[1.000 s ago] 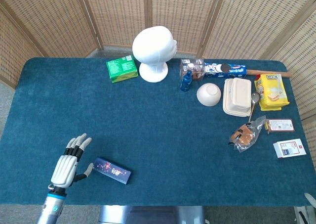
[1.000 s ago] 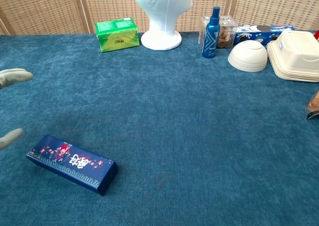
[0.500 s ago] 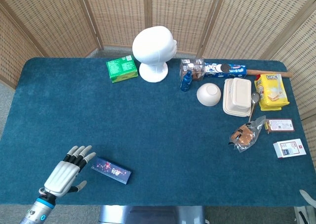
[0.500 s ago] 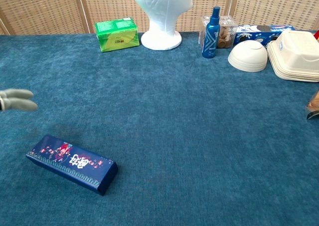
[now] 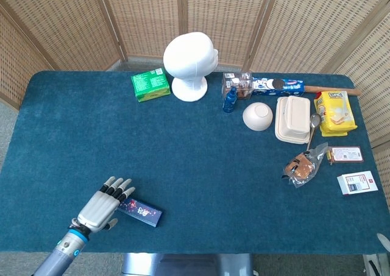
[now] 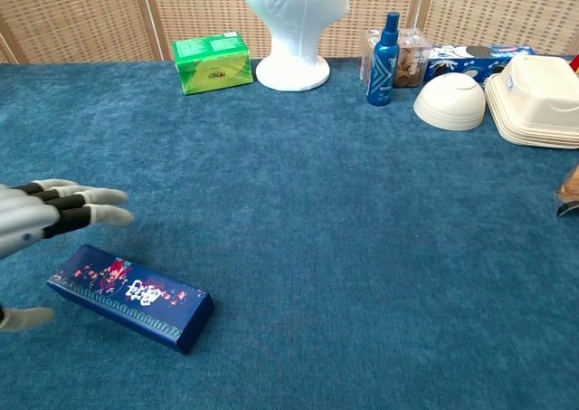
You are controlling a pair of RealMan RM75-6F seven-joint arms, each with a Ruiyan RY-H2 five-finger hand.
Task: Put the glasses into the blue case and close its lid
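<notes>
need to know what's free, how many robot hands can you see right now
2: the left hand, fingers spread, hovering at the near-left end of the blue case. The right hand only just shows at the head view's lower right edge.

Head view looks steeply down; chest view sits low (both show the table (image 5: 195, 166)).

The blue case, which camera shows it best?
The chest view: the blue case is close, whole and its pattern shows. In the head view it looks small, with the left hand over its left end.
</notes>
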